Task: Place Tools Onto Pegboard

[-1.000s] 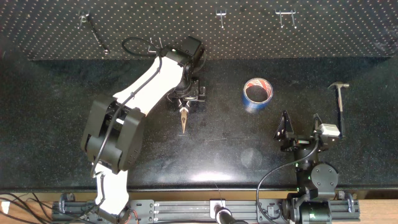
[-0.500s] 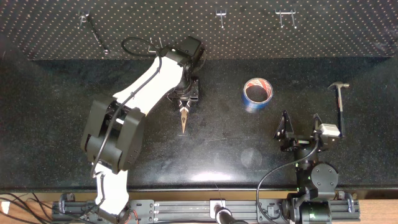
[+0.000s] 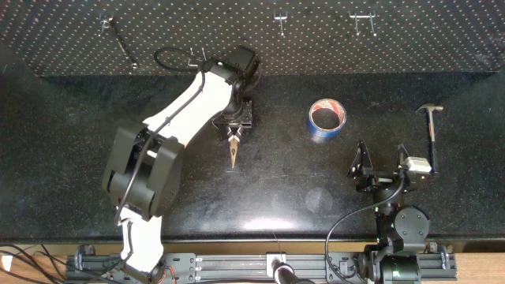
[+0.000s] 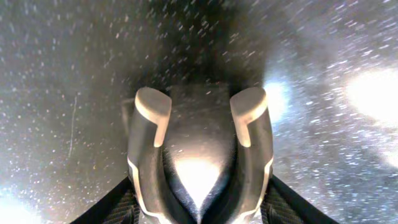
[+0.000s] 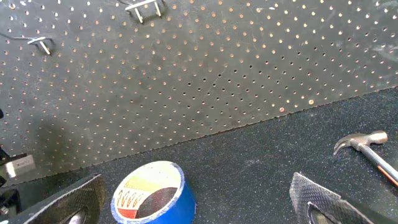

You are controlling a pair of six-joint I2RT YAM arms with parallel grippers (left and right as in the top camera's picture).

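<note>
Left claw (image 3: 235, 125) had narrowed onto the pliers (image 3: 233, 148) lying on the counter (image 3: 79, 158), gripping the handles; right claw (image 3: 381, 156) sat wide open.

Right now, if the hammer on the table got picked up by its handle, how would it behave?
The hammer looks rigid, so probably no flopping. Its head sits at one end of a thin handle, so it would likely sag head-down if gripped far from it. Pushed, the crosswise head should keep it from rolling.
</note>
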